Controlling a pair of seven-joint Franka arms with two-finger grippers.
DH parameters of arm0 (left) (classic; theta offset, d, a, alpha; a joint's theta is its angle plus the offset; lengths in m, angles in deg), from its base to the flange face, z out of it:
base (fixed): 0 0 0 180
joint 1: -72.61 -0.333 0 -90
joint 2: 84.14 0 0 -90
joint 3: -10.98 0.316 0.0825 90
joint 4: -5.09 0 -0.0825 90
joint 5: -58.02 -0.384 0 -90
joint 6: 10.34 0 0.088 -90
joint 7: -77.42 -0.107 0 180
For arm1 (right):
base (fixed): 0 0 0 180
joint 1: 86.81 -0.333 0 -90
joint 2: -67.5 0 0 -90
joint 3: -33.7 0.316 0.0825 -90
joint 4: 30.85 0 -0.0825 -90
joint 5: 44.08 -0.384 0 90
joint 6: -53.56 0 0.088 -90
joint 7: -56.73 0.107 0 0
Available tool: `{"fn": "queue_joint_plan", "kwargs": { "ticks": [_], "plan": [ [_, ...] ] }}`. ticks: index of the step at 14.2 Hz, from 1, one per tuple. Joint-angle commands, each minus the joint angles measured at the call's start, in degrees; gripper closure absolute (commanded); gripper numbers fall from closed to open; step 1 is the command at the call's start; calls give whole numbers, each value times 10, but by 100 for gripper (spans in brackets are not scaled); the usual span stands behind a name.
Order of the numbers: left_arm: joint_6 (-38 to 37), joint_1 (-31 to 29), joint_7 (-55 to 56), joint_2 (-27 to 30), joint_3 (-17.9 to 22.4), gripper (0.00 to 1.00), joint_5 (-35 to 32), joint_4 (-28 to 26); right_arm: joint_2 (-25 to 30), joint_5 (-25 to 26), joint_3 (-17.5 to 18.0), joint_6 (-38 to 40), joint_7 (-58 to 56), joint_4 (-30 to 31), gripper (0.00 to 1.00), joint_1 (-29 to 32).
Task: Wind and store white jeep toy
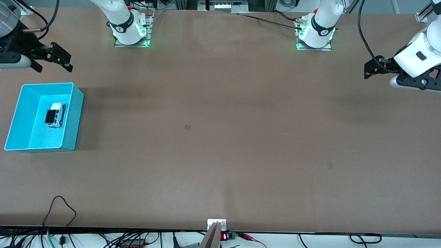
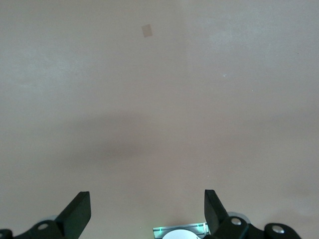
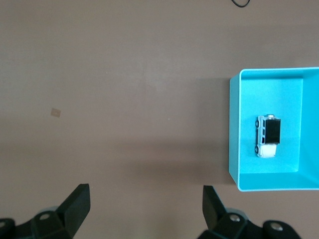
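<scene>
White jeep toy [image 1: 55, 115] sits in the teal bin [image 1: 76, 103] (seemingly stored) — right gripper [image 1: 55, 62] and left gripper [image 1: 373, 69], both spread apart and empty, should stay clear.

Upper left of frame, black right gripper [image 1: 55, 58]; mid-left, cyan bin [image 1: 74, 117] holding white jeep toy [image 1: 55, 114] with black roof patch; right edge, black left gripper [image 1: 370, 70]; plain brown table [image 1: 220, 155]
</scene>
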Motion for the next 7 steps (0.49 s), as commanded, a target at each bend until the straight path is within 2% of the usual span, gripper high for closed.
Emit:
{"fn": "queue_joint_plan", "kwargs": {
  "ticks": [1, 7],
  "plan": [
    [-9, -4, -3, 7, -1, 0, 4, 3, -58, -5, -3, 7, 1, -73, 0, -2],
    [-9, -4, -2, 7, -1, 0, 4, 3, -62, -7, -16, 25, -16, -76, 0, 3]
  ]
}}
